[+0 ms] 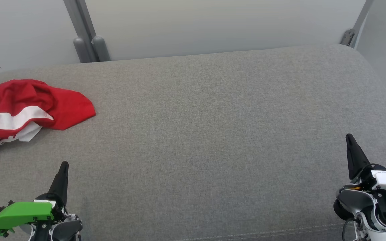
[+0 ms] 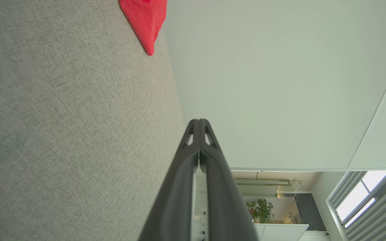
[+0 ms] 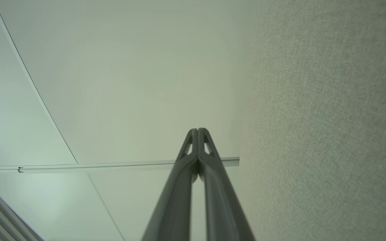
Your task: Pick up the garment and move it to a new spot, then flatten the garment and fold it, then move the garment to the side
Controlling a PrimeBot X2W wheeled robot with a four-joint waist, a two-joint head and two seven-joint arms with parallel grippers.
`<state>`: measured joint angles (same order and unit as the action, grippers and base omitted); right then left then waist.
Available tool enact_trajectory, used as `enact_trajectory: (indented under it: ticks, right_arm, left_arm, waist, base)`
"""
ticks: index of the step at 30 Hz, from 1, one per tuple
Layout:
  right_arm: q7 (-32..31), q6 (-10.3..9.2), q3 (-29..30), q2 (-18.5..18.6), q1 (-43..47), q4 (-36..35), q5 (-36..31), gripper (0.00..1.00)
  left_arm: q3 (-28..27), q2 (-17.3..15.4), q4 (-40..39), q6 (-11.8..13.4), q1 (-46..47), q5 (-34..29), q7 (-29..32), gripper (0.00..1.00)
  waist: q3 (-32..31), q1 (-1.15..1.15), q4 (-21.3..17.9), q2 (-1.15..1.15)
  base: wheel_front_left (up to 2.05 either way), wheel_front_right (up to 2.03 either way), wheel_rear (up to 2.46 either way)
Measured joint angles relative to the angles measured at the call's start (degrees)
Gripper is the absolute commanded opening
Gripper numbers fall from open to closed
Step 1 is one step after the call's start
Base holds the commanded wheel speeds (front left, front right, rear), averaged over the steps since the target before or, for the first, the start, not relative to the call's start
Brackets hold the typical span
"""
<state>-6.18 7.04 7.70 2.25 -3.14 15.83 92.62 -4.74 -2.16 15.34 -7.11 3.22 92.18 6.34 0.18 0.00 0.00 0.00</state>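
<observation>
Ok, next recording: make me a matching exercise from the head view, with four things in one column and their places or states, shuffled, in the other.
Things
1. crumpled red and white garment
2. left gripper, next to a green plastic part
3. right gripper, on a white housing
4. pair of grey round-topped posts

Places or states
A. lower right, jaws shut
B. behind the far edge of the grey fabric cushion, left of centre
C. bunched up at the cushion's left edge
D. lower left, jaws shut

Pairs: 1-C, 2-D, 3-A, 4-B
</observation>
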Motion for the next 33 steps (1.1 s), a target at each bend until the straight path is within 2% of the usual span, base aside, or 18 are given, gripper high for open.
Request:
enact_trajectory:
  ticks: [33]
  right_arm:
    - [0.00,0.00,0.00,0.00,0.00,0.00,0.00,0.00]
  left_arm:
    - [0.00,0.00,0.00,0.00,0.00,0.00,0.01,0.00]
  waist:
    - [0.00,0.00,0.00,0.00]
  base:
    - [0.00,0.00,0.00]
